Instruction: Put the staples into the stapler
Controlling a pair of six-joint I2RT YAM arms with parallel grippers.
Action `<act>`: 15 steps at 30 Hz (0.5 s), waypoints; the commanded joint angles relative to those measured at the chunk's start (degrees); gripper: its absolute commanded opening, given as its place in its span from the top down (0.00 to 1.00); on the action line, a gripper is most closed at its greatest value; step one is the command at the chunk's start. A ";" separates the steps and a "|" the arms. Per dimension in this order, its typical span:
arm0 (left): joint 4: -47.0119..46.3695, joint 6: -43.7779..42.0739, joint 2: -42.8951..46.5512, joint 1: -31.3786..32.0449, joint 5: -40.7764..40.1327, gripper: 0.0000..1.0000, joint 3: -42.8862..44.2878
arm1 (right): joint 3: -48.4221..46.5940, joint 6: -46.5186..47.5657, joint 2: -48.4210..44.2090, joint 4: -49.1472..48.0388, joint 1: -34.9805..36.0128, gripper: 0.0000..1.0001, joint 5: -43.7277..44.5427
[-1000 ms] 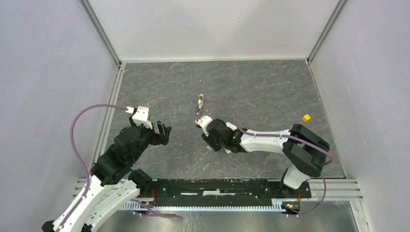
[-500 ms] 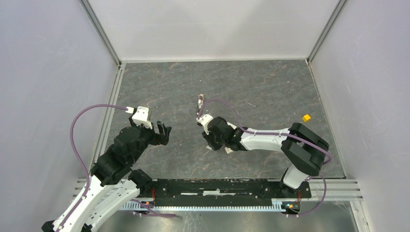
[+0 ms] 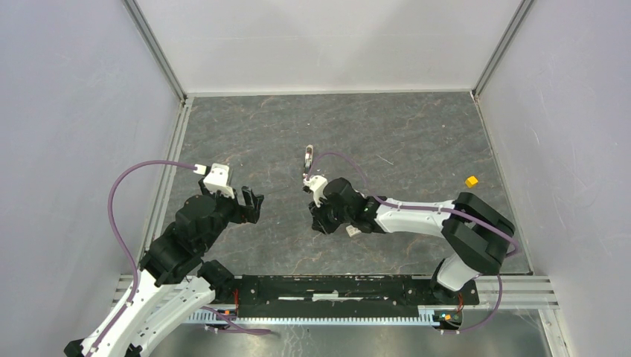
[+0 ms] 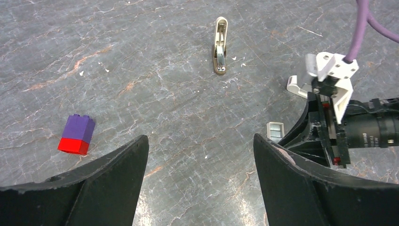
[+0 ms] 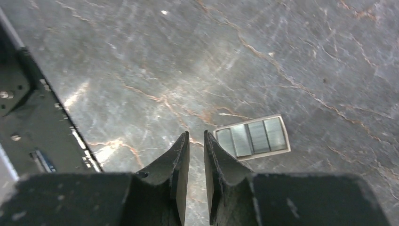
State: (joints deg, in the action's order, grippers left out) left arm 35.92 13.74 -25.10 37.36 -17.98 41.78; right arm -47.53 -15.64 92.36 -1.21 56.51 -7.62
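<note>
Staples [image 5: 251,136] — grey strips in a pale tray — lie beside the right pincer [image 5: 196,135], nearly closed, empty; left pincer [image 4: 200,141] gapes.

yellow cube [image 3: 471,181], purple-red block [image 4: 76,134], grey table [image 3: 402,134]

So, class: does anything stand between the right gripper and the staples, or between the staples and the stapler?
Nothing visible. The right gripper sits just beside the staples, and only bare table lies between them and the stapler.
</note>
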 commanded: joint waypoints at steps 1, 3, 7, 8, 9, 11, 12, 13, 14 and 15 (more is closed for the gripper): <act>-1.45 -1.74 -0.43 0.16 -0.25 0.12 -0.10 | 1.64 -2.51 -4.37 -5.74 -0.15 0.77 -5.59; -1.39 0.78 -0.39 0.01 1.36 0.12 -0.21 | 1.41 -1.31 -5.11 -4.31 -0.58 0.77 -2.61; -2.14 8.63 -2.34 0.08 7.43 0.18 -1.77 | 0.67 0.98 -5.07 -1.09 -2.87 0.71 5.16; -3.20 9.64 -3.58 0.14 9.37 0.21 -2.48 | 0.07 1.73 -4.52 -0.50 -3.55 0.70 5.37; -4.48 10.85 -4.54 0.24 10.95 0.24 -3.48 | -0.39 2.10 -4.19 -0.13 -4.30 0.70 5.57; -7.88 12.93 -5.70 1.17 11.56 0.27 -5.91 | -1.13 3.04 -3.48 -0.05 -5.58 0.69 5.30; -9.88 13.78 -5.91 2.09 11.19 0.28 -7.51 | -1.40 3.38 -3.08 -0.10 -6.27 0.69 5.04; -12.34 14.76 -6.08 3.33 10.47 0.29 -8.89 | -1.64 3.54 -2.42 -0.07 -6.85 0.69 4.67; -14.37 15.56 -6.17 4.67 9.36 0.30 -10.45 | -2.28 3.93 -1.80 0.42 -7.36 0.69 4.28; -16.77 16.11 -6.60 6.40 8.17 0.31 -11.73 | -2.99 4.77 -0.98 1.04 -7.56 0.69 3.72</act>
State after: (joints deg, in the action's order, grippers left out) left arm 29.39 23.18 -30.89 39.57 -9.82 34.26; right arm -46.85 -13.93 89.19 -1.23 50.35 -4.23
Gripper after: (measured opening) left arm 0.707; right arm 0.306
